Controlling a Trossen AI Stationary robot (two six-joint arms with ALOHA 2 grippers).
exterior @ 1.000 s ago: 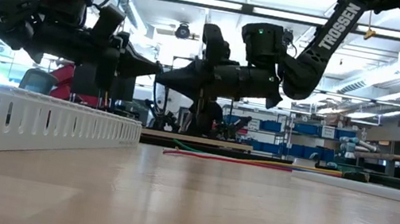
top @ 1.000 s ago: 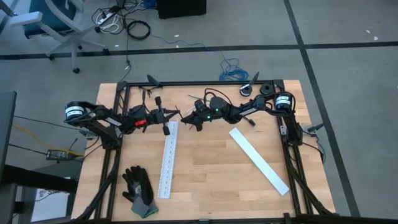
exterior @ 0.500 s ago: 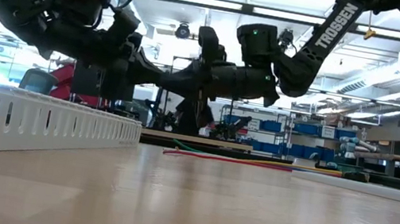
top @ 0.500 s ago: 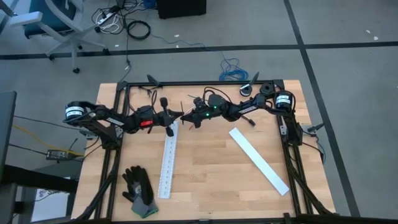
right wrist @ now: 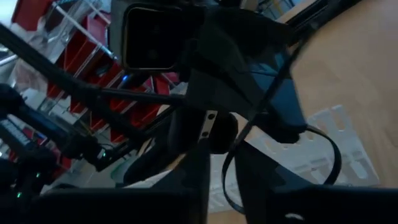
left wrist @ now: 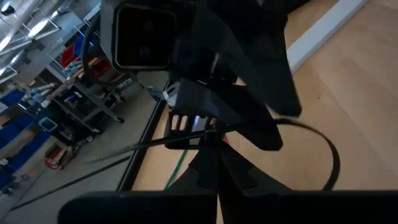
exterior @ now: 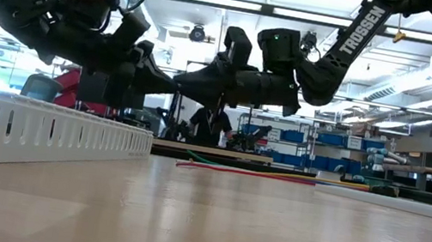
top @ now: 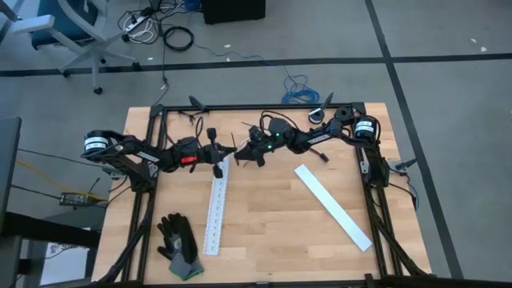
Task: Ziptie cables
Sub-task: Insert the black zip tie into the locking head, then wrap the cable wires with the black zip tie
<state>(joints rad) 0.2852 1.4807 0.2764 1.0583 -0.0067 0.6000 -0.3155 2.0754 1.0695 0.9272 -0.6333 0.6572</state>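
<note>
Since 1 second ago the left gripper (top: pixel 224 149) has advanced to meet the right gripper (top: pixel 238 150) above the table's (top: pixel 272 232) far side. Left fingers pinch the ziptie (left wrist: pixel 124 149); right fingers' state is unclear. Cables (exterior: pixel 247 172) lie flat on the wood beneath.

Both arms are reaching inward above the bench's far half, their claws meeting tip to tip in the air. The left claw (top: pixel 226 150) is staying clamped; the right claw (top: pixel 238 149) is standing slightly parted.
</note>
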